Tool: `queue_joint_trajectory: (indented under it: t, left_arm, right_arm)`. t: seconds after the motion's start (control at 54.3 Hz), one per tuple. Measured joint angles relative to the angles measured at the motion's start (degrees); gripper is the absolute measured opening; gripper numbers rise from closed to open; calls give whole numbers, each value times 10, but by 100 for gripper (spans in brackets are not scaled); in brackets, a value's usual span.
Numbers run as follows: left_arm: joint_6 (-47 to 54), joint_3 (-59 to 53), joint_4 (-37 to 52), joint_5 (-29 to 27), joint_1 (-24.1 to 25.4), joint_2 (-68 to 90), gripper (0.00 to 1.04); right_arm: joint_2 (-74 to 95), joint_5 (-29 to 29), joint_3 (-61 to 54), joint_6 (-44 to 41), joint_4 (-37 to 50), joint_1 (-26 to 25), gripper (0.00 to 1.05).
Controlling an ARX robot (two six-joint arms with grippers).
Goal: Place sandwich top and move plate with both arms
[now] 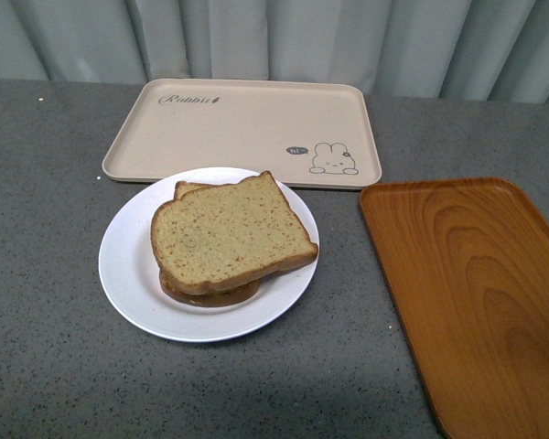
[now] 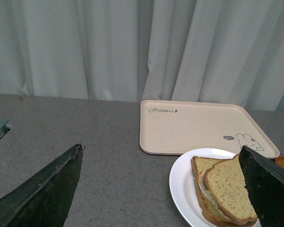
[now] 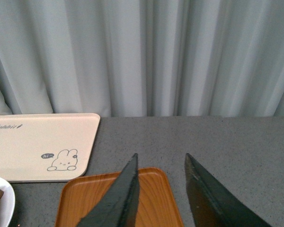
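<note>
**Finished sandwich on a white plate, both hands empty**

A round white plate [image 1: 128, 274] sits on a grey speckled bench [image 1: 46, 366]. On it the sandwich top [image 1: 233, 233], a thick tan speckled slice with a darker crust, lies flat over a second bread slice [image 1: 210, 294]. It is turned slightly, so the lower crust shows at two edges. The left wrist view shows a pale layer between the slices.

Two trays are empty. Beyond the plate lies a beige tray [image 1: 242, 128] printed with "Rabbit", a small rabbit drawing and a "hi" bubble. An orange-brown wood-grain tray [image 1: 476, 293] lies beside the plate, apart from it.

The left hand [image 2: 160, 150] has its fingers spread wide and grips nothing. The plate and sandwich top lie just ahead of it, close to one finger, which hides part of the bread. The right hand [image 3: 161, 156] has its fingers parted a little and is empty, above the wood-grain tray's near end. The plate lies off to that hand's left, well apart. A pale curtain [image 1: 284, 37] hangs behind the bench.
</note>
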Motion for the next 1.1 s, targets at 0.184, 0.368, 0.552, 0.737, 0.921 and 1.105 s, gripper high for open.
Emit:
queue_joint_trajectory:
  t: [0.184, 0.368, 0.552, 0.737, 0.921, 1.105]
  left_arm:
    - [0, 0, 0, 0, 0, 0, 98]
    - [0, 0, 0, 0, 0, 0, 98]
    - [0, 0, 0, 0, 0, 0, 98]
    - [0, 0, 0, 0, 0, 0, 98]
    - [0, 0, 0, 0, 0, 0, 98]
    - [0, 0, 0, 0, 0, 0, 98]
  right_arm:
    - [-114, 0, -20, -2, -95, 0, 1]
    - [-205, 0, -26, -2, -176, 0, 1]
    - [-272, 0, -26, -2, -236, 0, 1]
    - [-322, 0, -26, -2, -284, 0, 1]
    - [-362, 0, -26, -2, -323, 0, 1]
    - [-396, -1, -26, -2, -356, 0, 1]
